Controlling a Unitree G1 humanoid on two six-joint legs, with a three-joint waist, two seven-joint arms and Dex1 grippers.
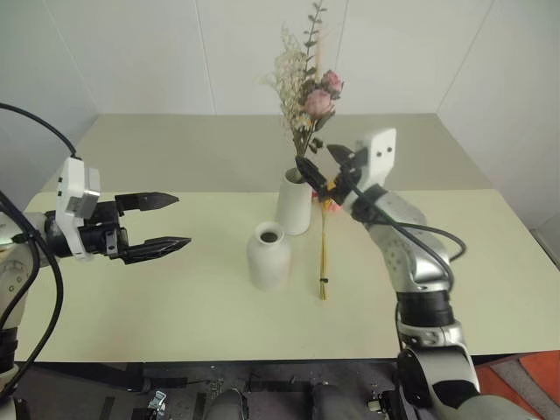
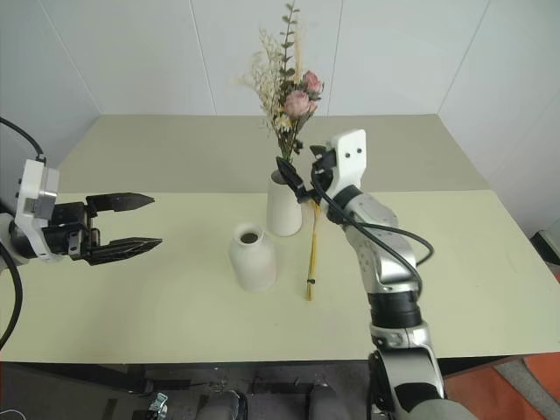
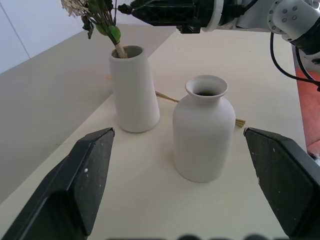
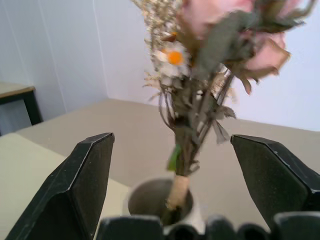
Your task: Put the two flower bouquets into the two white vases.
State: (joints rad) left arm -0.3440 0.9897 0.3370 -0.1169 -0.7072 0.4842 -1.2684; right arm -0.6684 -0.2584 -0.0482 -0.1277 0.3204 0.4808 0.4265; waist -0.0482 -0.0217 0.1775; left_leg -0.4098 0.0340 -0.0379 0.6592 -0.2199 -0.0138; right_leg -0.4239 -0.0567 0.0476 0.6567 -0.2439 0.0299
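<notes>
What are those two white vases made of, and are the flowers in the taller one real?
The taller vase and the rounder bottle-shaped vase look like matte ceramic: smooth, even white, with no gloss. The bushy bouquet looks dried or artificial, with pale stiff sprigs and muted pink roses; which of the two I cannot tell.

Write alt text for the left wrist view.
A bottle-shaped white vase stands empty between the open left gripper jaws. Behind it a taller white vase holds a bouquet, with the right gripper beside the stems.
</notes>
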